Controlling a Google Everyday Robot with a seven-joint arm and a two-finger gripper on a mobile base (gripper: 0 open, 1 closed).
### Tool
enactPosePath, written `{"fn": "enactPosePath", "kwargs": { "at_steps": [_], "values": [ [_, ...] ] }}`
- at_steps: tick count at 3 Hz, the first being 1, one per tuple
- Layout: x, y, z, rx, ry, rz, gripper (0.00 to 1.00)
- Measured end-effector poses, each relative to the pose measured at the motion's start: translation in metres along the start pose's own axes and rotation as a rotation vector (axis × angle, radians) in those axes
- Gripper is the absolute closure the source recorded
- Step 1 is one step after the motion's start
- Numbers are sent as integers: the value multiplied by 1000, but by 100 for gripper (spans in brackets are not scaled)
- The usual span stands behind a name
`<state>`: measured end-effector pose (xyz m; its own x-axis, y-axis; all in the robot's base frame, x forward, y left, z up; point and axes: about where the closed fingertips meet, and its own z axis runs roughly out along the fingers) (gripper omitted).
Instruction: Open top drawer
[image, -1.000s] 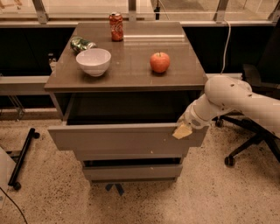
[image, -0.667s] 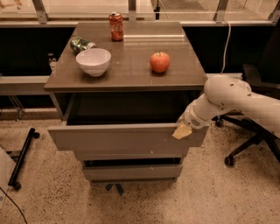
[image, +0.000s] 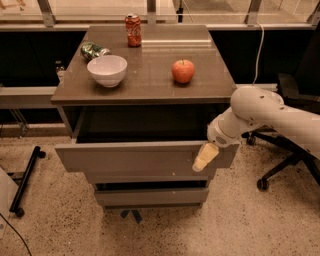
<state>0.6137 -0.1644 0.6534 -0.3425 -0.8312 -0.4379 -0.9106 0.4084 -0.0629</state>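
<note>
The top drawer (image: 135, 157) of the grey-taupe cabinet stands pulled out, its flat front panel forward of the cabinet top and its deep dark box (image: 145, 125) showing behind it. Two shorter drawer fronts (image: 150, 196) sit below, further in. My gripper (image: 205, 158) hangs from the white arm (image: 260, 112) at the right end of the top drawer's front, its cream fingers (image: 206, 156) over the panel's upper edge.
On the cabinet top (image: 150, 75) are a white bowl (image: 107, 70), a red apple (image: 183, 71), a red soda can (image: 133, 23) and a green crumpled can (image: 93, 50). An office chair base (image: 280, 165) stands at the right. A black stand leg (image: 25, 180) lies on the floor at the left.
</note>
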Motion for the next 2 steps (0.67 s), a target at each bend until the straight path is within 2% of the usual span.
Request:
{"fn": "enactPosePath", "kwargs": {
  "at_steps": [1,2],
  "values": [
    [0,0,0,0,0,0,0],
    [-1,6,4,-39,-3,-23,16]
  ]
}}
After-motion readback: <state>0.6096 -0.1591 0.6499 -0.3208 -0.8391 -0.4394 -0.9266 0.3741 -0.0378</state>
